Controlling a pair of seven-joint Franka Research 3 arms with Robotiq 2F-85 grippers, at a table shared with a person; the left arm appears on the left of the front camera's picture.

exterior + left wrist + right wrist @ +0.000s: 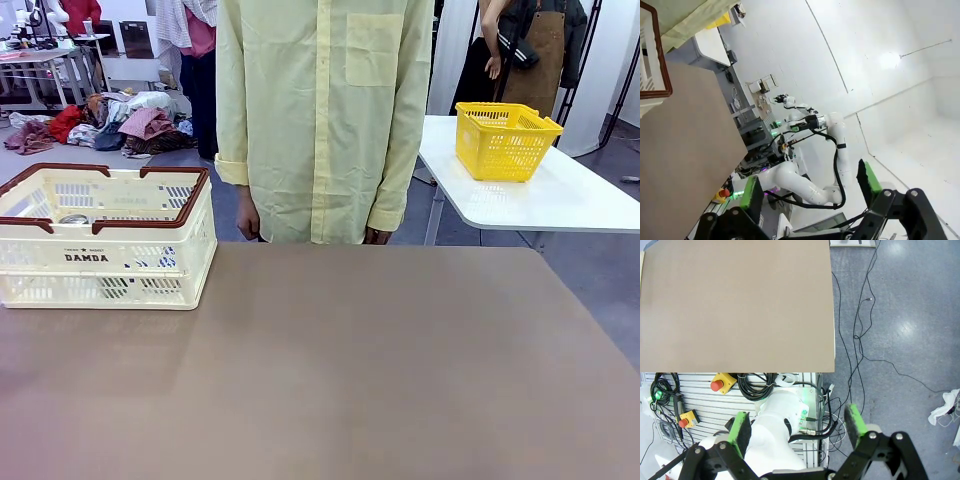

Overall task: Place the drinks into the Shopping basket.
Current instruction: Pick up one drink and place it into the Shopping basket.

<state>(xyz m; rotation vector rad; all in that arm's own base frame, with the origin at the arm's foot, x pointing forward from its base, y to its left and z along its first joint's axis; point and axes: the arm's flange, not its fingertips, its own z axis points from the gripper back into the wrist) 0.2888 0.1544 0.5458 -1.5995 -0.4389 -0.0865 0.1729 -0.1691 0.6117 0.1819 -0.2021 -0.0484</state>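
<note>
The Shopping basket (pixel 100 255), cream-white with a brown rim and "DAMDA" on its side, stands at the table's far left. Inside it a silver can top (pixel 72 218) shows over the wall, and blue-and-white drinks (pixel 152 260) show through the slots. A corner of the basket (pixel 652 75) appears at the top left of the left wrist view. My left gripper (pixel 810 187) is open with nothing between its green pads, raised and aimed away from the table. My right gripper (pixel 796 427) is also open and holds nothing, looking down past the table's near edge.
A person in a pale yellow shirt (pixel 320 120) stands at the far edge, hands down. A smaller yellow mesh basket (pixel 503 140) sits on a separate white table (pixel 560 200). The brown tabletop (pixel 380 370) is bare. Cables (pixel 860 340) and the robot base (pixel 782 415) lie below the near edge.
</note>
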